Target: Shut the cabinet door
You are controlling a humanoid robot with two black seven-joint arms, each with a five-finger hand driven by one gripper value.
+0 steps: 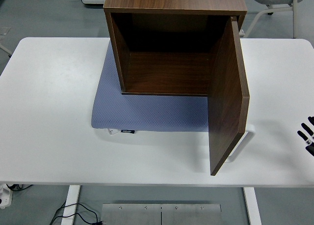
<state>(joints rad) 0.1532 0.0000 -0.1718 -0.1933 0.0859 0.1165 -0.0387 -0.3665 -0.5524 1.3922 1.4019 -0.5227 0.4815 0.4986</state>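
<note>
a dark wooden cabinet (171,43) stands at the far middle of the white table (49,112), its open front facing the near edge and its inside bare. it rests on a blue-grey mat (147,114) that spreads out in front of it and to its left, with a small dark label at the mat's near edge. the cabinet door (228,97) is hinged on the right side and stands wide open, swung out toward the near edge so that its inner face looks left; its lower corner reaches close to the table's near edge. a white handle (244,141) shows on the door's outer face, low down, just above the tabletop. the right hand (307,135) is barely in view at the right edge, well apart from the door, with only a few black fingertips showing above the table; they look spread and hold nothing. the left arm is not visible. beyond the table the grey floor shows, with a chair base (274,6) at the upper right.
</note>
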